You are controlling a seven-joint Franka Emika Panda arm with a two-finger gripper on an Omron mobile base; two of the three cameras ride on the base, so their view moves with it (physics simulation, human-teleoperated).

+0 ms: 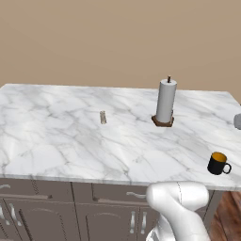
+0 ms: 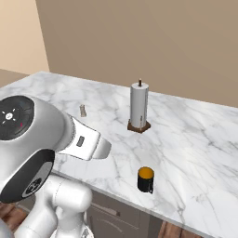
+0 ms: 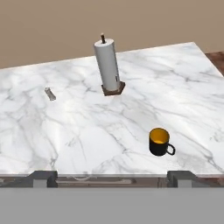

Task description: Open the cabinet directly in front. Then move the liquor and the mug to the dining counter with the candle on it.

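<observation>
The black mug [image 1: 218,163] [image 2: 145,179] [image 3: 159,141] with its orange-yellow inside stands upright near the front right edge of the marble dining counter [image 1: 56,141] [image 2: 200,153] [image 3: 87,131]. The tiny grey-beige candle [image 1: 103,117] [image 2: 83,110] [image 3: 50,93] sits further left and back on the same top. In the hand view my gripper [image 3: 113,178] is open, well apart from the mug, over the counter's front edge. Its fingertips [image 3: 43,178] are spread wide with nothing between them. The liquor and the cabinet are out of view.
A tall white paper-towel roll [image 1: 165,102] [image 2: 139,107] [image 3: 108,65] on a brown base stands mid-counter behind the mug. Dark base cabinets [image 1: 47,212] with silver handles run below the top. My arm [image 2: 42,139] bulks at the near left. A beige wall rises behind.
</observation>
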